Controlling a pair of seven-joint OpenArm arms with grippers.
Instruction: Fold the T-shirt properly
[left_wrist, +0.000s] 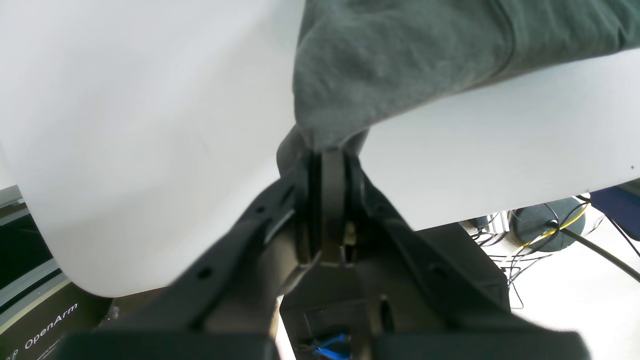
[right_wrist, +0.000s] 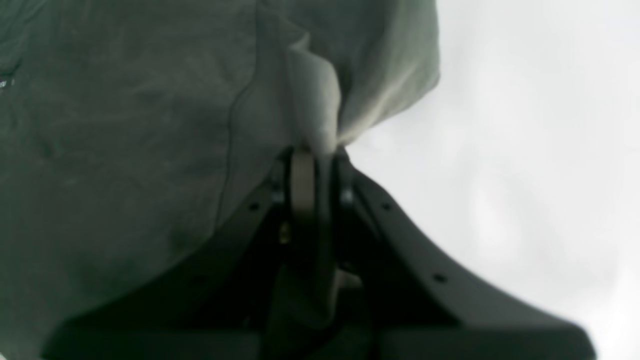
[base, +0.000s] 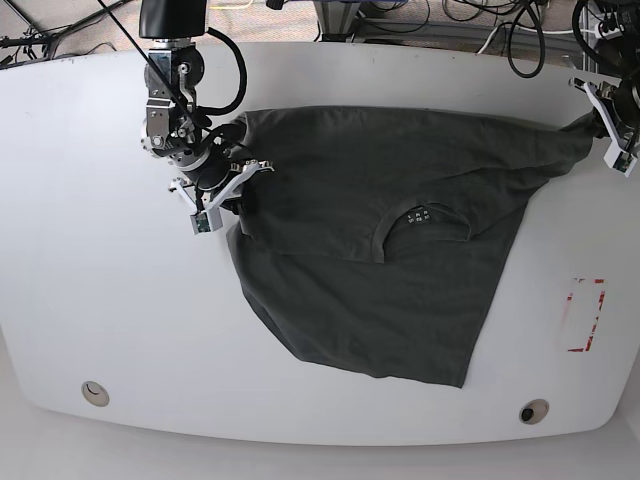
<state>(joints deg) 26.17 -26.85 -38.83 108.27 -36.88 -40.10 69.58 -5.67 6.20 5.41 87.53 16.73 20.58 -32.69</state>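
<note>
The T-shirt (base: 400, 260) lay spread across the white table (base: 90, 300), stretched between both arms. A red-outlined marking (base: 584, 316) lay near the table's edge, clear of the cloth. The right gripper (base: 232, 185) was clamped on one sleeve edge, the left gripper (base: 600, 122) on the other. The left wrist and base views showed cables (left_wrist: 560, 235) beyond the table's edge; only the base view showed the neck label (base: 420, 215).

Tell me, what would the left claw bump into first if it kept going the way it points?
The T-shirt itself. The left claw is shut on its edge, so cloth lies straight ahead, with white table beneath.
</note>
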